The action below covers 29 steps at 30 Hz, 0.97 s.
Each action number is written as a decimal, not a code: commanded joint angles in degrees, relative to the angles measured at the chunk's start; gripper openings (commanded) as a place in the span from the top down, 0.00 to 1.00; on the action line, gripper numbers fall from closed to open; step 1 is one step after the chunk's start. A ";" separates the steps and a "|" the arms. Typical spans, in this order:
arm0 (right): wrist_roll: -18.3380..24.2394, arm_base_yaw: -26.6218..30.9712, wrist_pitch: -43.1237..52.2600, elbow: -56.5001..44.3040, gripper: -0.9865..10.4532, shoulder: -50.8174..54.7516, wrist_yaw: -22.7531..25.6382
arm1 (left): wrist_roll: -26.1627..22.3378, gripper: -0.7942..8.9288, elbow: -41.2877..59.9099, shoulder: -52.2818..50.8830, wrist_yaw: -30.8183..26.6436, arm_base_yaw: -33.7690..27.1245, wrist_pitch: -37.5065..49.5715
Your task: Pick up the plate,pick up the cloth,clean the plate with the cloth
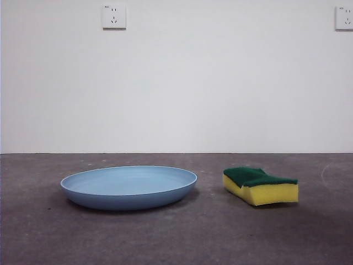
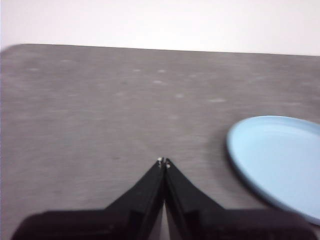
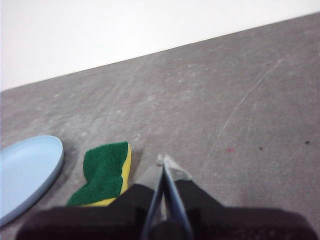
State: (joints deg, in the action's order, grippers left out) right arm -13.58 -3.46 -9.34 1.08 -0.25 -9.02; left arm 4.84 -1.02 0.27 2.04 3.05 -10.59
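Left gripper is hanging above bare table, jaws pressed together, gripping nothing; the plate is lying near it, off to one side. Right gripper is hovering over the table too, jaws closed to a thin slit and empty, with the sponge just beside its tips. From the front, neither arm is showing. The plate is sitting flat on the grey table. The sponge is resting to its right, green face up, apart from the plate. Two wall sockets are showing behind.
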 commanded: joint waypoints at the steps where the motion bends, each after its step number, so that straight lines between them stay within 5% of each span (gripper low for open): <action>1: -3.23 -0.02 -0.44 1.70 0.92 -0.39 -0.04 | 3.91 0.92 0.02 -0.15 4.48 -0.15 -0.24; 8: -4.92 -0.02 -10.91 14.45 0.92 -6.60 -0.04 | 12.33 0.92 -6.69 1.49 6.91 -0.15 -6.12; 14: -0.70 -0.02 -21.03 29.40 0.92 -17.05 -0.11 | 13.60 0.93 -15.82 8.13 10.60 -0.15 -10.40; 23: 8.09 -0.02 -38.73 50.95 0.92 -36.46 -0.52 | 6.56 0.93 -31.21 27.54 22.38 -0.15 -18.49; 29: 13.84 -0.02 -49.37 59.45 0.91 -48.94 -7.85 | 2.23 0.92 -41.55 41.20 29.16 -0.11 -28.72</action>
State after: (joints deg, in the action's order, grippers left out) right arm -2.42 -3.46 -58.04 60.31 -47.70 -16.16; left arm 9.67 -41.71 39.90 30.59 3.05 -38.33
